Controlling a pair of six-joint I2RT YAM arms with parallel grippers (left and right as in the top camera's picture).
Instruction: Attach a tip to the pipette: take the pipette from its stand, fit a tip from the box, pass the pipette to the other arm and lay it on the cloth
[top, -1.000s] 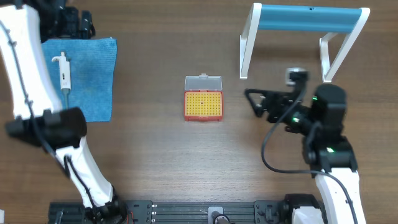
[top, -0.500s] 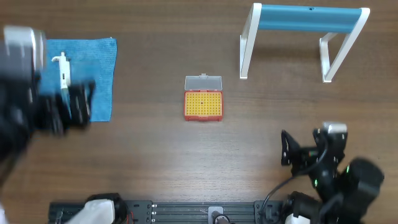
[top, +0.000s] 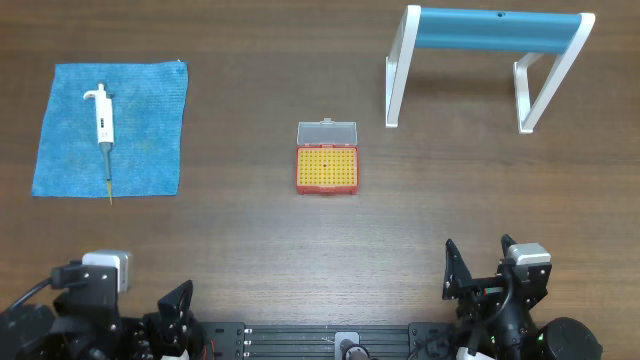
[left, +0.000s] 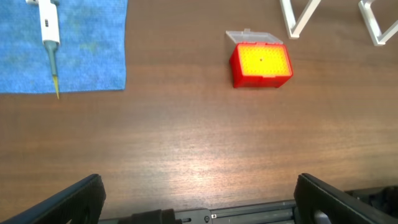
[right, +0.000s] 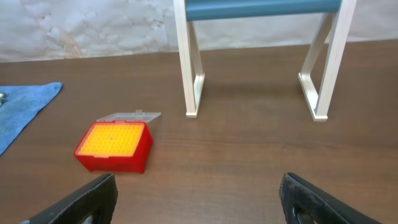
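Note:
The white pipette (top: 102, 118) lies flat on the blue cloth (top: 150, 120) at the far left, its yellow tip pointing toward the cloth's near edge. The left wrist view has the pipette (left: 49, 28) and cloth (left: 93, 50) far off. The red tip box (top: 327, 168), lid open, sits mid-table, and appears as the box (left: 261, 64) and the box (right: 115, 146) in the wrist views. The white and blue stand (top: 490, 30) at the far right holds nothing. My left gripper (left: 199, 211) and right gripper (right: 199, 208) are open and empty, drawn back by their bases at the near edge.
Bare brown table (top: 250, 240) stretches between the cloth, the box and the arm bases. The stand's legs (right: 193, 81) rise beyond the box on the right side. A black rail (top: 330, 335) runs along the near edge.
Both arms have pulled back to their bases at the near edge. The left arm left the cloth, uncovering the pipette lying there. The right arm withdrew from near the stand.

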